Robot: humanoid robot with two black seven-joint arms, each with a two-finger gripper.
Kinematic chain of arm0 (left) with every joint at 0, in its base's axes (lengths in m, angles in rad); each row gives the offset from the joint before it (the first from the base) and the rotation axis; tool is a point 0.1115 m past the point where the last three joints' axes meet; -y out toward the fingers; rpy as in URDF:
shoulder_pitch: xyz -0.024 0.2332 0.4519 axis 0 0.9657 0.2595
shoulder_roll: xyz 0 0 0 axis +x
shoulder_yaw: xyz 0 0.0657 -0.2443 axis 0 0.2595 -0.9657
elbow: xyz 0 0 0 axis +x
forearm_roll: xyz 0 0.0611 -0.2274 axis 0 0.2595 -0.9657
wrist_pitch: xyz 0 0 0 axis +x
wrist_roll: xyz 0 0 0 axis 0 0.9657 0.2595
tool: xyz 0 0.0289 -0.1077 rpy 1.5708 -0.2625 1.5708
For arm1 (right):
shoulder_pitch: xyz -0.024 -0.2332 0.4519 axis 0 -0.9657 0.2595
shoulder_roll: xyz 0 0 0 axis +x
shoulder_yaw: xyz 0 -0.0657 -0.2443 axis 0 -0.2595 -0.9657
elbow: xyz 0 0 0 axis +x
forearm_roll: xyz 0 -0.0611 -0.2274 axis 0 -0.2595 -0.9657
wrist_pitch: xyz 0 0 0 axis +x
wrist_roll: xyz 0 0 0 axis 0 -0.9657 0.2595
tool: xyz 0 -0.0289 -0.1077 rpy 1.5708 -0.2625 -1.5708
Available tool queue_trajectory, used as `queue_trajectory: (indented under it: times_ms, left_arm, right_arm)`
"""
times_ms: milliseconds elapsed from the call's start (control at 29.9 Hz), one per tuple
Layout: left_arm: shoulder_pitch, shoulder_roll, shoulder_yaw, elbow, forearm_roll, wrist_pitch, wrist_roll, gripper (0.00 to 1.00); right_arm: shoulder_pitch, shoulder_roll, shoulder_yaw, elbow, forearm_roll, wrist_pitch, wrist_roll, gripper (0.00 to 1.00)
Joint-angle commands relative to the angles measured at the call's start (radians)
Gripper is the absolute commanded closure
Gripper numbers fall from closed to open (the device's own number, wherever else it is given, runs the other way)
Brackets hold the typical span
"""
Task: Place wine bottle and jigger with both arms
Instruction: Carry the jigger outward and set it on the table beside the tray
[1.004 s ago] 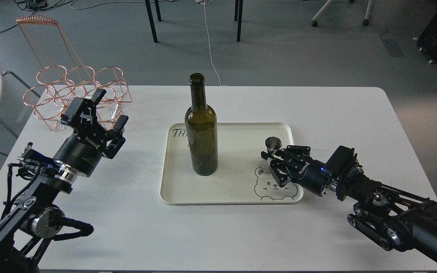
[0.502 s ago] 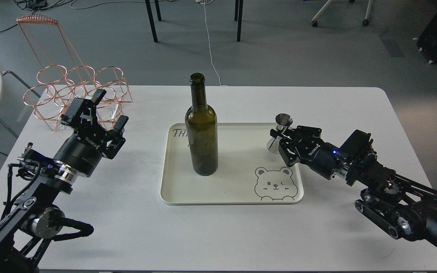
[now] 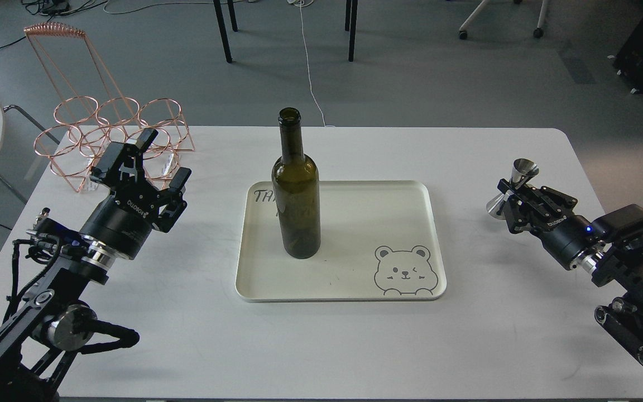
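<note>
The head view looked down on a white table (image 3: 321,346) with a cream tray (image 3: 355,279) lying near its middle. The wine bottle (image 3: 296,190), dark olive glass with a long narrow neck and an open mouth, stood upright on the left part of the tray, over some handwritten letters, well apart from the cartoon bear (image 3: 406,269) printed in the tray's near right corner. The right gripper (image 3: 510,198) was out over the right side of the table, clear of the tray, and its two fingers were clamped on the waist of the jigger (image 3: 514,184); the shiny steel cup was tilted, its upper cone leaning to the right and its lower cone pointing down and left, lifted off the tabletop. The left gripper (image 3: 161,162) hung above the left side of the table with its fingers spread wide and nothing between them, to the left of the tray and apart from the bottle. Just behind it stood a copper wire rack (image 3: 109,125) at the table's far left corner.
</note>
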Motion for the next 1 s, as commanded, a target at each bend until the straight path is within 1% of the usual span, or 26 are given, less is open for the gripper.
queue_trajectory:
  times_ms: [0, 301, 636, 770, 837, 904, 938, 971]
  left_arm:
    - [0.001, 0.001, 0.002, -0.01, 0.0, 0.0, 0.0, 0.02]
    - [0.005, 0.003, 0.002, -0.024, 0.001, 0.0, 0.0, 0.02]
    - [0.006, 0.003, 0.002, -0.038, 0.001, 0.002, 0.0, 0.02]
    - [0.006, 0.003, 0.002, -0.038, 0.001, 0.002, 0.001, 0.02]
    - [0.006, 0.003, 0.002, -0.038, 0.001, 0.0, 0.001, 0.02]
    - [0.006, 0.003, 0.002, -0.038, 0.001, 0.0, 0.001, 0.02]
    - [0.006, 0.003, 0.002, -0.038, 0.001, 0.0, 0.001, 0.02]
    - [0.006, 0.003, 0.002, -0.038, 0.001, 0.0, 0.001, 0.02]
  right_arm:
    - [-0.001, 0.001, -0.004, -0.051, 0.05, 0.0, 0.0, 0.76]
    - [-0.017, 0.007, -0.021, -0.071, 0.053, 0.0, 0.0, 0.76]
    - [-0.01, 0.01, -0.042, -0.071, 0.052, 0.0, 0.0, 0.73]
    - [-0.009, 0.01, -0.044, -0.07, 0.053, 0.0, 0.0, 0.62]
    - [-0.01, 0.006, -0.045, -0.068, 0.053, 0.0, 0.0, 0.52]
    - [-0.012, 0.002, -0.045, -0.067, 0.053, 0.0, 0.0, 0.49]
    - [-0.015, 0.002, -0.045, -0.065, 0.053, 0.0, 0.0, 0.44]
    - [-0.017, -0.001, -0.045, -0.062, 0.053, 0.0, 0.0, 0.34]
